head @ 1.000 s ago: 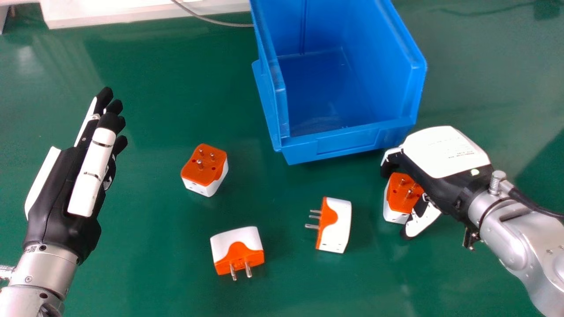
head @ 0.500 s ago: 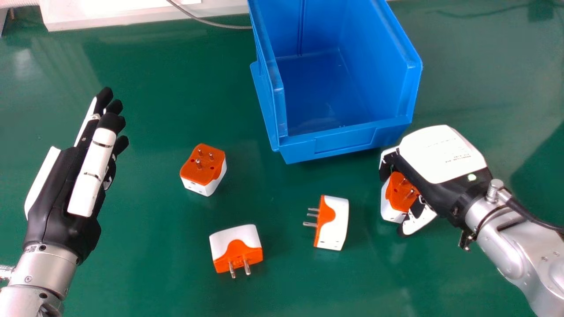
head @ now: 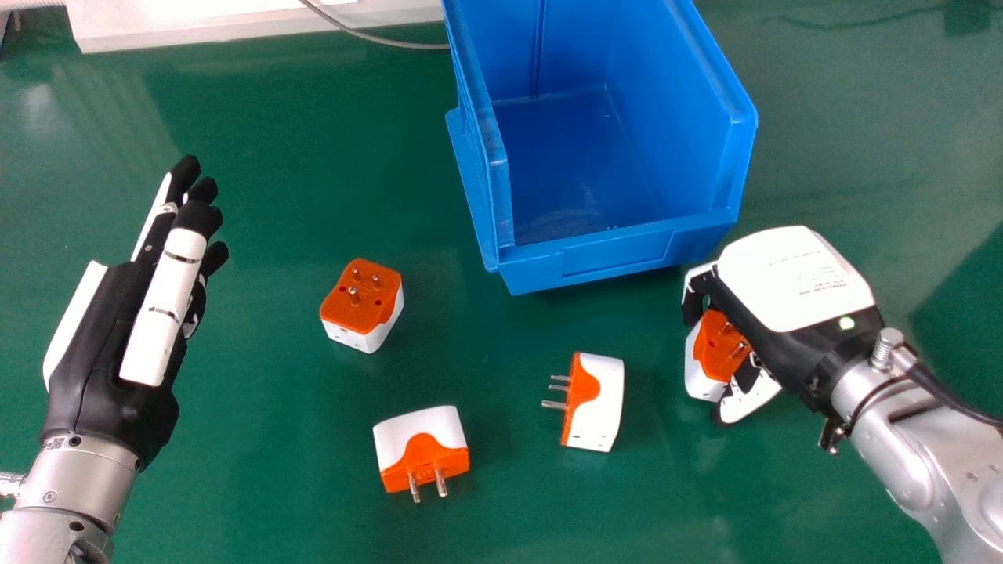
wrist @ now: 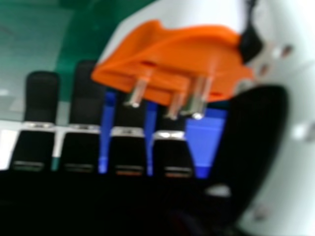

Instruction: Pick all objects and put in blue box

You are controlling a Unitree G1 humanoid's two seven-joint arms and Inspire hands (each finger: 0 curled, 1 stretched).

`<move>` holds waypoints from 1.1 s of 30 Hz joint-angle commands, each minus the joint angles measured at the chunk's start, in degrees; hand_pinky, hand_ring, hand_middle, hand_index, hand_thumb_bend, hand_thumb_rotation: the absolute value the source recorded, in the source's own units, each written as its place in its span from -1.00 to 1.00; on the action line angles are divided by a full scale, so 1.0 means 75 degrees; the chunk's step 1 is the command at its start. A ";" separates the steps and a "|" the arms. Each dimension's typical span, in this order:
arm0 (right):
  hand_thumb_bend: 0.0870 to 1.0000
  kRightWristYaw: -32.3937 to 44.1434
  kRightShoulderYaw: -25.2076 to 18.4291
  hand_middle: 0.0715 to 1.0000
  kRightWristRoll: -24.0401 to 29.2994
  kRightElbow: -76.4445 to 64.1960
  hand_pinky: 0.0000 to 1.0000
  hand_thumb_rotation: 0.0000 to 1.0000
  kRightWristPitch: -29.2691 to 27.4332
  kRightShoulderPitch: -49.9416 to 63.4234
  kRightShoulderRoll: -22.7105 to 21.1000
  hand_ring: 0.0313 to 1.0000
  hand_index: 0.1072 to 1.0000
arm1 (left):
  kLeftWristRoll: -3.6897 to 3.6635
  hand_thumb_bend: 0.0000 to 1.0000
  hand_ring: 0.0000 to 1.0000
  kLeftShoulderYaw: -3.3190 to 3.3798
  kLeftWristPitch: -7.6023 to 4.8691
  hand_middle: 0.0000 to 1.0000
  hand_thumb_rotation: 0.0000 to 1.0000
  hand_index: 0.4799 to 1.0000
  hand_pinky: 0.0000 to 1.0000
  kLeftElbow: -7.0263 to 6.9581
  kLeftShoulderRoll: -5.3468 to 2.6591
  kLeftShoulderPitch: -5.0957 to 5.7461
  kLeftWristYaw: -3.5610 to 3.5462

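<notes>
Currently, in the head view, the right hand [head: 791, 274], in the right half of the frame, has its fingers curled round an orange-and-white plug adapter [head: 709, 356], which sits just below the near right corner of the blue box [head: 619, 254] at upper centre. A second adapter [head: 593, 403] lies on its side on the tabletop [head: 501, 501] right of centre, a third [head: 423, 450] at lower centre, and a fourth [head: 360, 305], pins up, left of centre. The left hand [head: 117, 337], at the frame's left, is open with straight fingers.

In the right hand view, the held adapter's metal pins show in front of the fingers, its body against the thumb; blue plastic shows between the fingers.
</notes>
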 commanded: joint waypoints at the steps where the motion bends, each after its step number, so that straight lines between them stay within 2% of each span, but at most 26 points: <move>1: -0.08 0.0043 -0.0173 -0.11 -0.0018 -0.0069 -0.07 -0.99 0.0131 0.0286 -0.0169 -0.11 -0.30 | 0.0001 0.06 1.00 0.0065 -0.0039 1.00 0.85 1.00 0.96 -0.0160 0.0085 -0.0060 0.0040; 8: -0.09 0.0275 -0.0564 -0.11 0.0080 -0.0803 -0.09 -1.00 0.0264 0.0771 -0.0236 -0.11 -0.31 | 0.0017 0.06 1.00 0.0055 -0.0076 1.00 0.85 1.00 0.96 0.0040 0.0098 -0.0211 0.0038; 13: -0.09 0.0282 -0.0967 -0.11 0.0110 -0.1644 -0.10 -1.00 0.0344 0.1390 -0.0331 -0.11 -0.32 | 0.0040 0.06 1.00 0.0022 0.0003 1.00 0.84 1.00 0.96 0.0000 0.0092 -0.0283 0.0077; 17: -0.09 0.0169 -0.1264 -0.10 0.0135 -0.2147 -0.13 -1.00 0.0241 0.1818 -0.0357 -0.13 -0.28 | 0.0055 0.06 1.00 0.0016 0.0002 1.00 0.84 1.00 0.96 0.0058 0.0104 -0.0335 0.0085; 26: -0.10 0.0411 -0.2037 -0.06 0.0166 -0.3885 -0.21 -1.00 0.0356 0.2879 -0.0190 -0.14 -0.22 | 0.0066 0.05 1.00 0.0016 -0.0005 1.00 0.84 1.00 0.97 0.0117 0.0111 -0.0371 0.0078; 33: -0.10 0.0942 -0.2528 -0.03 0.0062 -0.5491 -0.27 -1.00 0.0623 0.3257 0.0140 -0.14 -0.17 | 0.0061 0.04 1.00 0.0000 0.0029 1.00 0.84 1.00 0.97 0.0044 0.0099 -0.0358 0.0093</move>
